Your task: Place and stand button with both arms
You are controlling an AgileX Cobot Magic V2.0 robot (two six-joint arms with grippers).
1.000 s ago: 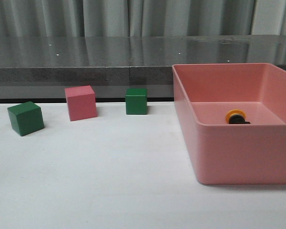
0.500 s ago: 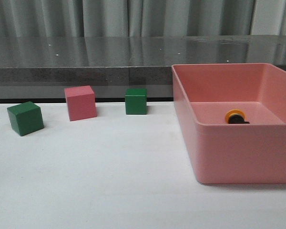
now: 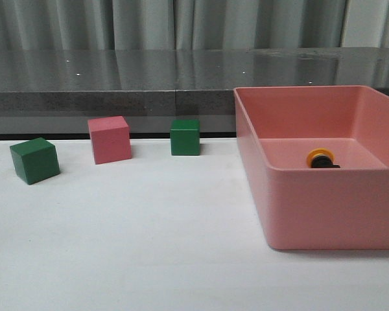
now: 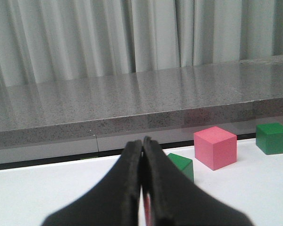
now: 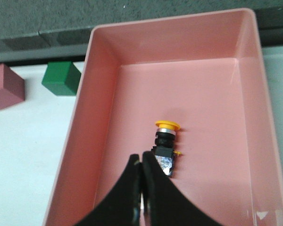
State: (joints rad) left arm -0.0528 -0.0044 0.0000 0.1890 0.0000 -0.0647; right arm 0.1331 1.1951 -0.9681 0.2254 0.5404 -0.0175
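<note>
The button [image 5: 165,145], with a yellow cap, black body and clear base, lies on its side on the floor of the pink bin [image 5: 104,117]. In the front view only its yellow cap and black body [image 3: 321,159] show over the bin's front wall [image 3: 330,207]. My right gripper [image 5: 142,162] is shut and empty, above the bin, well above the button. My left gripper [image 4: 142,148] is shut and empty, high over the white table, with a green cube [image 4: 181,165] beyond its fingers. Neither arm shows in the front view.
On the white table stand a green cube [image 3: 34,160] at the left, a pink cube [image 3: 109,139] and a second green cube [image 3: 185,137] near the back edge. A grey stone ledge [image 3: 117,91] and curtains lie behind. The pink bin fills the right side.
</note>
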